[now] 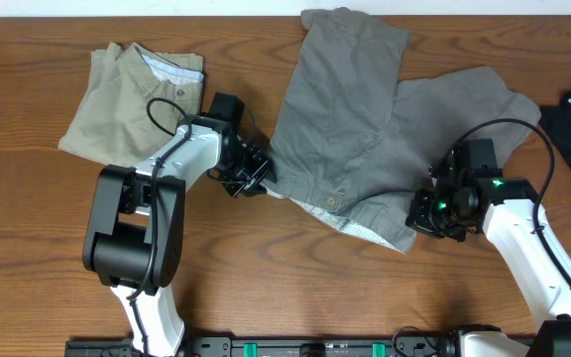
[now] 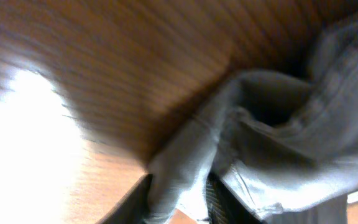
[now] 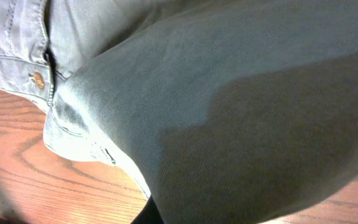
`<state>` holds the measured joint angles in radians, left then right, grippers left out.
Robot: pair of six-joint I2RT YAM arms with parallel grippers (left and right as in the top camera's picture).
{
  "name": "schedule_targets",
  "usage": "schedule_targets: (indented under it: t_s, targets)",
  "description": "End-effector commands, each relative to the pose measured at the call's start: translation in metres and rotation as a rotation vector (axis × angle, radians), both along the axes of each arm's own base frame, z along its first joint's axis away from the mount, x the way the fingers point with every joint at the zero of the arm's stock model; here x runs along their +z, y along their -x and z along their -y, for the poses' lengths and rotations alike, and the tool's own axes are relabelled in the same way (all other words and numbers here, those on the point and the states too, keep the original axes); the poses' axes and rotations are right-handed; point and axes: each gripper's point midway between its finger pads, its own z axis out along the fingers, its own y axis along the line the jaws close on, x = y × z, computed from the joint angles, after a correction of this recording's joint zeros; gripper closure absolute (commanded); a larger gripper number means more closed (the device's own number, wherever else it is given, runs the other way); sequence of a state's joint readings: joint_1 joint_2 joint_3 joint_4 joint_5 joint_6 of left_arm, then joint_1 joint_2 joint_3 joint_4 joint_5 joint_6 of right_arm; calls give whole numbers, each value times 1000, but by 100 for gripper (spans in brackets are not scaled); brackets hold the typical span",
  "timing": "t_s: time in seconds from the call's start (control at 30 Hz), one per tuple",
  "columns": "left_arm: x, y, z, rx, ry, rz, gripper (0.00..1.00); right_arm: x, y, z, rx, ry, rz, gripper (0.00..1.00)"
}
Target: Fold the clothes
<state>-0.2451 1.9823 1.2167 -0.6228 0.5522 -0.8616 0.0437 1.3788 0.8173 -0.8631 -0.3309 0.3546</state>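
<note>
From above, the grey shorts (image 1: 350, 129) lie spread right of centre on the table (image 1: 28, 248), legs toward the far edge, waistband toward the near edge. The left gripper (image 1: 251, 174) sits at the waistband's left corner; the right gripper (image 1: 432, 213) is at the near right corner. The olive-khaki pair (image 1: 127, 99) lies folded at far left, well apart.

The left wrist view is blurred. A bunch of grey cloth (image 2: 291, 143) runs down between the dark fingers (image 2: 219, 196), which appear to pinch it.

In the right wrist view, grey fabric (image 3: 229, 93) fills most of the frame, with the waistband button (image 3: 38, 79) at upper left and bare wood below. The jaws are barely in view. They are closed, but I cannot tell whether they trap any cloth.

The step in hand looks like taking hold of the waistband corners for the first fold. Next, both corners need to rise together and travel toward the far hems, kept level so the layers land square.
</note>
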Motion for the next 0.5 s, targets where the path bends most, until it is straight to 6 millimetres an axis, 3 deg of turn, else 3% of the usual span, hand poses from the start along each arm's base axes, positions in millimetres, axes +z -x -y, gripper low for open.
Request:
schedule_targets:
  t_s: [0.0,0.23,0.47]
  targets:
    - [-18,-4,-30,34,-178,19,89,4,-4,0,24,16,26,99]
    - [-6,-19,-49,27,-246,101,94,-3,2,25,4,160,-2,99]
    - [52,-46,-81,43,-363,322,94,-4,6,28,14,178,-14,99]
